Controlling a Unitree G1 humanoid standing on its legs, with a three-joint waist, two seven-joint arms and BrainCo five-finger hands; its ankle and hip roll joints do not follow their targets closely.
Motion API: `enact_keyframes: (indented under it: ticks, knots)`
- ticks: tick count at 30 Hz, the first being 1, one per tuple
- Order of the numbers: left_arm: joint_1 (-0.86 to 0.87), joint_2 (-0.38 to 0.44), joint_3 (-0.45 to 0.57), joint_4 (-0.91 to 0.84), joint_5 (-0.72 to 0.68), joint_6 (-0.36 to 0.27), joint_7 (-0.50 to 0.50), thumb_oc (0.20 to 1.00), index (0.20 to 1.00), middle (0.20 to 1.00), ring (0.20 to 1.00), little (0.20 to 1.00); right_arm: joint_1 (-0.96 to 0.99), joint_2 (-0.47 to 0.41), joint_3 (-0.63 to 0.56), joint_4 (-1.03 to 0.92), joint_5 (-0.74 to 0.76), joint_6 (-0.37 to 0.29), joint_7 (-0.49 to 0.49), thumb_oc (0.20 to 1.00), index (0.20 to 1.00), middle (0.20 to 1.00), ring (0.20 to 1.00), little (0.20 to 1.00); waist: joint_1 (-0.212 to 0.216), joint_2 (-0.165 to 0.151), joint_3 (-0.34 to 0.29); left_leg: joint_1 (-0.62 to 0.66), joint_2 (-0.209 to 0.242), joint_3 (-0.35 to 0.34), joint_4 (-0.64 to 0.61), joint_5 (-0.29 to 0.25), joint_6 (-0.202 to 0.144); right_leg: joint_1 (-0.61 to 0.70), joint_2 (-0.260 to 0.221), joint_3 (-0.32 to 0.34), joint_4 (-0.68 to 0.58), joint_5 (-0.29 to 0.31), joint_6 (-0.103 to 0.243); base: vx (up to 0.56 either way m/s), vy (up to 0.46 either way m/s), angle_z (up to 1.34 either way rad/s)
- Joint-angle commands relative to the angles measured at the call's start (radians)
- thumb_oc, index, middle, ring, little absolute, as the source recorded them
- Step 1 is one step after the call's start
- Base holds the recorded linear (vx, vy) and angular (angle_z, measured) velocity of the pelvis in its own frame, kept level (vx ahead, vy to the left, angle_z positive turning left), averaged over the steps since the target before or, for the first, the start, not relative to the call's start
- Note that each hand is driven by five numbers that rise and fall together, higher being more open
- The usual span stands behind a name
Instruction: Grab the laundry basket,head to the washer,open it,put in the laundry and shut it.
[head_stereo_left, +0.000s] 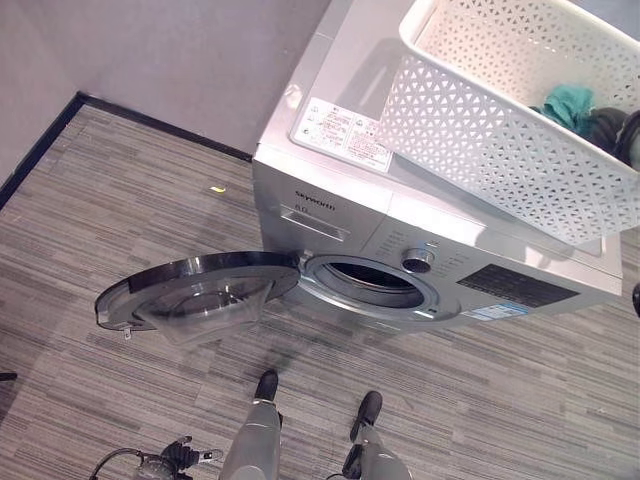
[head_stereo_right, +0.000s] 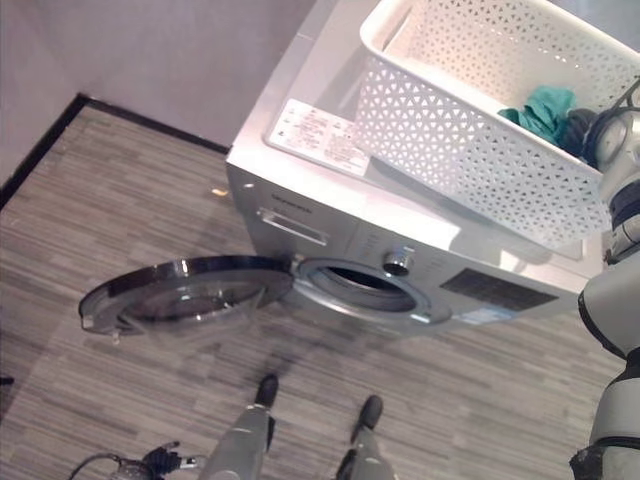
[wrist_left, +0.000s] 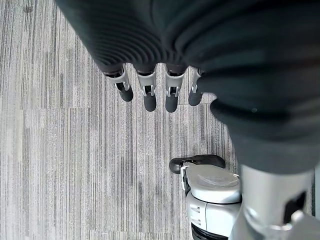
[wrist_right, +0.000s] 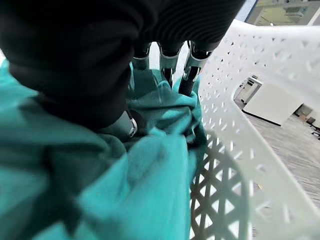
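A white perforated laundry basket (head_stereo_left: 500, 130) was seen resting on top of the silver front-loading washer (head_stereo_left: 340, 190), sitting flat on the lid. The round washer door (head_stereo_left: 190, 295) was swung fully open to the robot's left, standing upright above the striped grey floor (head_stereo_left: 120, 210), and the drum opening (head_stereo_left: 375, 280) was exposed beside it. Teal laundry (head_stereo_left: 570, 105) was bunched in the far right corner of the basket, with the robot's dark right hand just beside it. The right hand (wrist_right: 170, 65) was pushed down into the basket, its fingers (wrist_right: 187, 80) buried in the teal cloth close to the basket's lattice wall; whether the cloth was gripped could not be told. The left hand (wrist_left: 150, 90) was held over the floor, well apart from the washer, its fingers extended and relaxed with nothing in them.
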Motion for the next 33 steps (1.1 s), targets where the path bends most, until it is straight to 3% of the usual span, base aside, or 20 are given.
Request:
enact_keyframes:
  ticks: [1,14,15,19,28,33]
  knots:
    - [0.002,-0.022,-0.036,0.042,0.020,0.020,-0.002,1.000,1.000,1.000,1.000,1.000,-0.054,-0.016,0.069,0.023,-0.020,0.028,-0.036,0.200,0.200,0.200,0.200,0.200,0.020,0.048,0.040,0.190,0.039,-0.029,-0.398,0.190,-0.023,0.141,-0.040,0.018,-0.001,-0.024,0.192,0.00,0.000,0.00]
    - [0.011,-0.024,0.026,0.066,-0.026,0.029,0.014,1.000,1.000,1.000,1.000,1.000,-0.059,0.025,-0.045,0.032,0.005,0.062,-0.120,0.200,0.200,0.200,0.200,0.200,0.000,0.050,-0.004,0.234,0.044,-0.019,-0.397,0.176,-0.025,0.183,-0.038,0.024,-0.001,-0.034,0.188,0.01,-0.007,-0.06]
    - [0.014,-0.030,0.035,0.067,-0.031,0.028,0.021,1.000,1.000,1.000,1.000,1.000,-0.066,0.012,-0.104,0.034,0.017,0.068,-0.192,0.200,0.200,0.200,0.200,0.200,-0.005,0.056,-0.015,0.252,0.047,-0.021,-0.397,0.168,-0.028,0.205,-0.037,0.019,-0.001,-0.041,0.188,0.05,-0.002,0.02]
    - [0.010,-0.039,0.042,0.064,-0.026,0.024,0.042,1.000,1.000,1.000,1.000,1.000,-0.031,-0.027,-0.204,0.003,0.054,0.070,-0.279,0.200,0.200,0.200,0.200,0.200,-0.014,0.063,-0.038,0.270,0.045,-0.028,-0.398,0.165,-0.029,0.232,-0.038,0.009,-0.001,-0.049,0.190,0.05,-0.005,0.01]
    - [0.026,-0.051,0.025,0.048,-0.018,0.010,0.063,1.000,1.000,1.000,1.000,1.000,0.025,-0.067,-0.429,0.058,0.311,0.051,-0.378,0.200,0.200,0.200,0.200,0.200,-0.017,0.068,-0.112,0.336,0.046,-0.049,-0.398,0.148,-0.037,0.332,-0.029,-0.040,-0.001,-0.074,0.192,0.05,-0.009,0.09]
    - [0.024,-0.063,-0.011,0.020,-0.016,-0.005,0.079,1.000,1.000,1.000,1.000,1.000,-0.003,-0.052,-0.534,0.057,0.586,-0.001,-0.416,0.200,0.200,0.200,0.200,0.200,-0.022,0.065,-0.161,0.370,0.056,-0.046,-0.398,0.140,-0.044,0.372,-0.019,-0.058,-0.001,-0.084,0.192,0.01,0.001,0.15]
